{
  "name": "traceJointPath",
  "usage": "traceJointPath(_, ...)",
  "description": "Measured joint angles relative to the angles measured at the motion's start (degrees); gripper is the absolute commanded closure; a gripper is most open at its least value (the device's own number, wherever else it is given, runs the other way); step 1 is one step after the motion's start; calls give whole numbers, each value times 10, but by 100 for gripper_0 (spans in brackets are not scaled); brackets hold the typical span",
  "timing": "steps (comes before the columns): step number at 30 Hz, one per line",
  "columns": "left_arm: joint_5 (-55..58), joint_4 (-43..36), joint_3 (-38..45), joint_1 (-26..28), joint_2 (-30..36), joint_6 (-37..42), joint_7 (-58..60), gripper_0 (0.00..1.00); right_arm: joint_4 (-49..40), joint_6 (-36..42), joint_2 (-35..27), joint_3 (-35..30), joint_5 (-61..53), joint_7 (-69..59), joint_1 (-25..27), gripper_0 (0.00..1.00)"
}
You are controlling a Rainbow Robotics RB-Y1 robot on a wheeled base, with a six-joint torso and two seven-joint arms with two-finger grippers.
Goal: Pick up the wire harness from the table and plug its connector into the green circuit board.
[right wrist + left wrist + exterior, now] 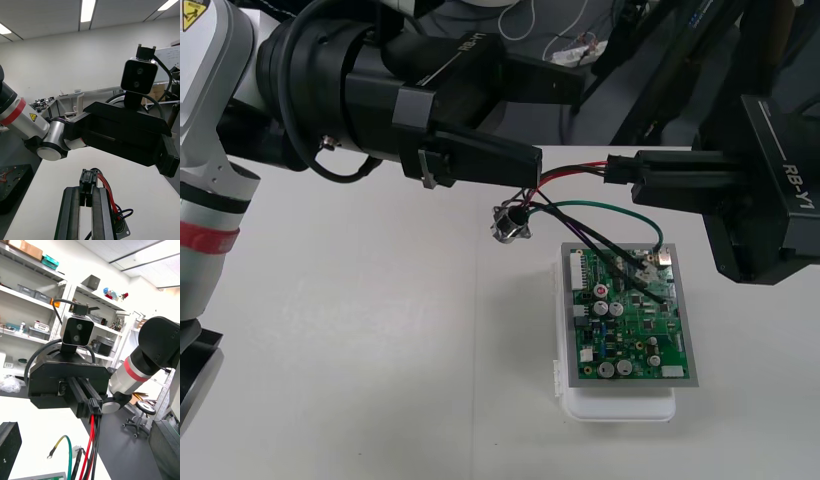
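Note:
My right gripper (616,172) is shut on the harness's black plug (618,170), held in the air beyond the far edge of the green circuit board (630,315). In the right wrist view the plug (88,183) sits between my fingertips, red wires trailing back. Red and black wires (580,205) sag from the plug to the round metal socket (509,222), which hangs just under my left gripper (532,172). The left fingers (9,448) stand far apart, open, with the wires (91,442) running between them.
The board rests on a white base (620,408) at the table's right of centre. A loose green lead (650,228) arcs down over the board's far corner. Bare table (380,350) lies to the board's left and in front.

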Motion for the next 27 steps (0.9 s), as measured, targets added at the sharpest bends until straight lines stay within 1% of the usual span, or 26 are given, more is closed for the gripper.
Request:
traceJointPath(7, -5, 0, -12, -5, -2, 0, -11, 0, 0, 3, 0, 3, 0, 0, 0, 100)
traceJointPath(15, -18, -8, -15, -5, -2, 0, -89, 0, 0, 3, 0, 3, 0, 0, 0, 100)
traceJointPath(27, -20, -26, -29, -5, -2, 0, -93, 0, 0, 17, 0, 3, 10, 0, 0, 100)
